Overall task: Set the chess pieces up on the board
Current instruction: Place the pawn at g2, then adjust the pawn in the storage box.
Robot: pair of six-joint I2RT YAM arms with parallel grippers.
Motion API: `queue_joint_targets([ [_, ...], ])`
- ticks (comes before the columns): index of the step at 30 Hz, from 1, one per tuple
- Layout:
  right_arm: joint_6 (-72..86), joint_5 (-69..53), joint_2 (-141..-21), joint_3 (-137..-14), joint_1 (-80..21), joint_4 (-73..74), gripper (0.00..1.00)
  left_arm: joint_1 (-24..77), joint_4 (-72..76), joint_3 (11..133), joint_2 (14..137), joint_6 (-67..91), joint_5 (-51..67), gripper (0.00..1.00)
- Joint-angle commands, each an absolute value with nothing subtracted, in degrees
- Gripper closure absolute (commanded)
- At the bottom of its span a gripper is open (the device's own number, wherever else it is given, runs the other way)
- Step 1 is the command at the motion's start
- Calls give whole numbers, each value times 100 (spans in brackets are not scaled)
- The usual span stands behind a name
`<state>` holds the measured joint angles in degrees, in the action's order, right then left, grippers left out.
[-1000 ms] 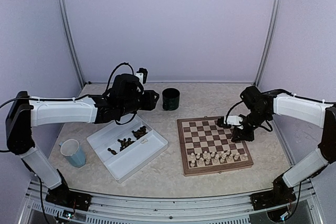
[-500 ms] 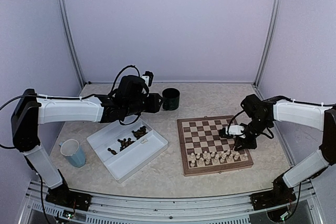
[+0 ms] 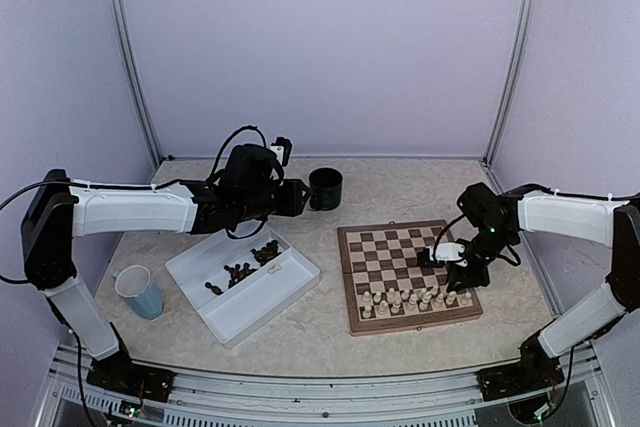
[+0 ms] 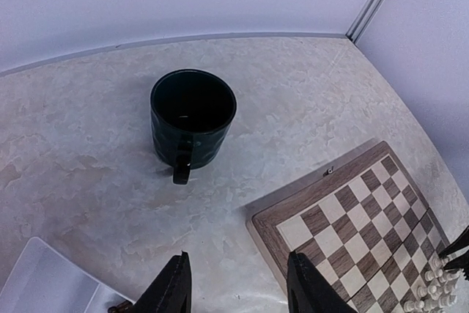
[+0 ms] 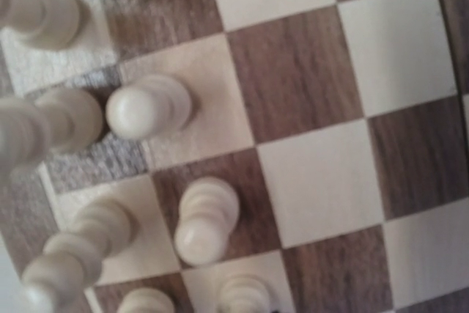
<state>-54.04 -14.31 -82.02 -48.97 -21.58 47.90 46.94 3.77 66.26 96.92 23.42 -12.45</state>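
The board (image 3: 405,272) lies right of centre, with the cream pieces (image 3: 415,299) in two rows along its near edge. The dark pieces (image 3: 245,269) lie in a white tray (image 3: 285,287). My left gripper (image 3: 300,197) hangs above the table between the tray and the board. In the left wrist view it (image 4: 240,284) is open and empty, with the board's corner (image 4: 352,218) at the right. My right gripper (image 3: 456,275) is low over the board's near right part, beside the cream rows. The right wrist view shows cream pawns (image 5: 204,219) close up on the squares; its fingers are hidden.
A dark green mug (image 3: 325,188) stands behind the board's left corner; it also shows in the left wrist view (image 4: 193,115). A pale blue cup (image 3: 138,290) stands at the near left. Booth walls close in at the back, left and right.
My right gripper has moved nearer and lower, from the board's middle right to the cream rows. My left gripper swung a little right toward the mug.
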Motion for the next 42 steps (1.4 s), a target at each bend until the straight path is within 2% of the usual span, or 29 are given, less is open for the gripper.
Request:
queue_joint_targets([
  [1,-5484,-1525,-8224,-4951,-2136,5018,76,4634,31,6600,9679,2535,-1379,55],
  [9,-5628,-1507,-8025,-5407,-2128,5413,65,4639,-1317,6168,9450,2960,-1900,58],
  [13,-5655,-1447,-8088,-5594,-2106,5375,63,4641,-1535,5828,9306,2786,-1422,68],
  [16,-5620,-1419,-8181,-5763,-2096,5292,63,4641,-1687,5814,9378,2457,-873,70],
  [23,-5490,-1592,-8356,-6149,-2083,5174,62,4731,-2134,6310,10043,1888,-403,62],
  [29,-5423,-1697,-8429,-6202,-2083,5112,62,4814,-2501,6722,10582,1766,-326,61],
  [42,-5414,-1872,-8621,-6222,-2083,5014,61,4927,-2972,7147,11137,1831,-1086,55],
])
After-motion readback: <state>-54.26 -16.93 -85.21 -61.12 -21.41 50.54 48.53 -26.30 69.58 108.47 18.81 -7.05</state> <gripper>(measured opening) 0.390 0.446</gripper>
